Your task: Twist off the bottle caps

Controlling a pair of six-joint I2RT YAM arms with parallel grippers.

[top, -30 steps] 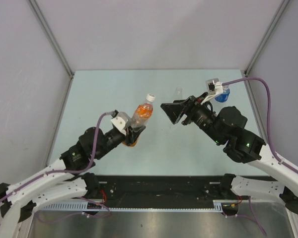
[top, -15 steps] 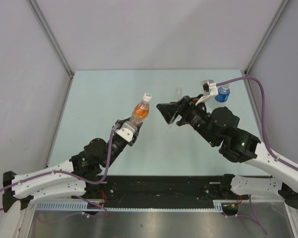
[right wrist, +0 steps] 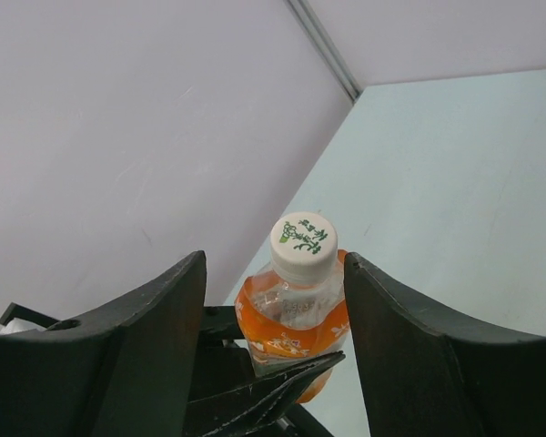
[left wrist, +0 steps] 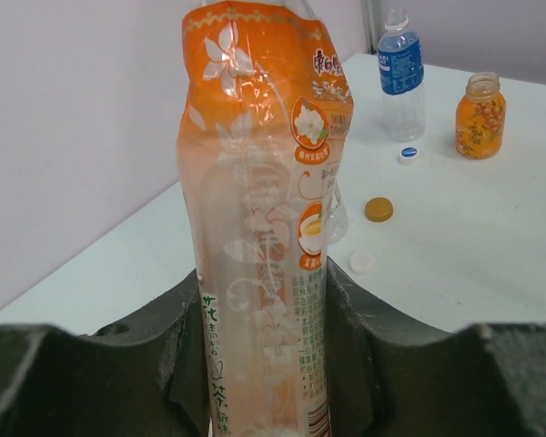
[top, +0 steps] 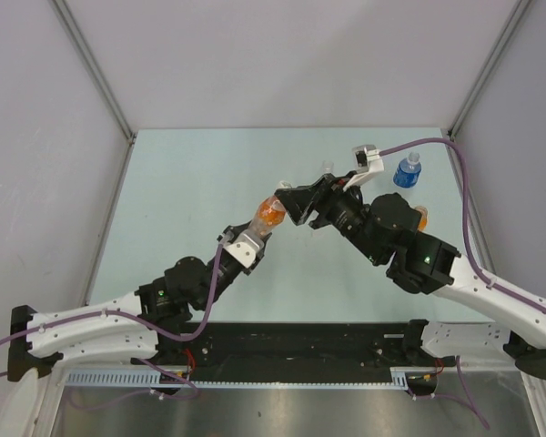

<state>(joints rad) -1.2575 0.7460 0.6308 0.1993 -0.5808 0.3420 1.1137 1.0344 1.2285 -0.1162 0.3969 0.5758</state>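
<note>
My left end effector [left wrist: 266,314] is clamped tight on the lower body of the orange drink bottle [left wrist: 259,182], holding it tilted in the air. My right end effector [right wrist: 275,258] stands open, one finger on each side of that bottle's white cap [right wrist: 303,244]. Neither finger appears to touch it.

Below both lies the pale green worktop [top: 182,182], closed in by plain grey wall panels [top: 255,55].

Beyond my left end effector and to its right, three loose caps lie on the worktop: a plain white cap [left wrist: 361,262] nearest, then an orange-brown cap [left wrist: 378,209], then a blue-marked cap [left wrist: 409,154]. Past them stand an uncapped clear water bottle [left wrist: 401,73] with a blue label and a small open-necked bottle [left wrist: 480,114] of orange drink.

The held bottle's label is orange with white flowers and East Asian writing. The white cap carries green print that I cannot read.
</note>
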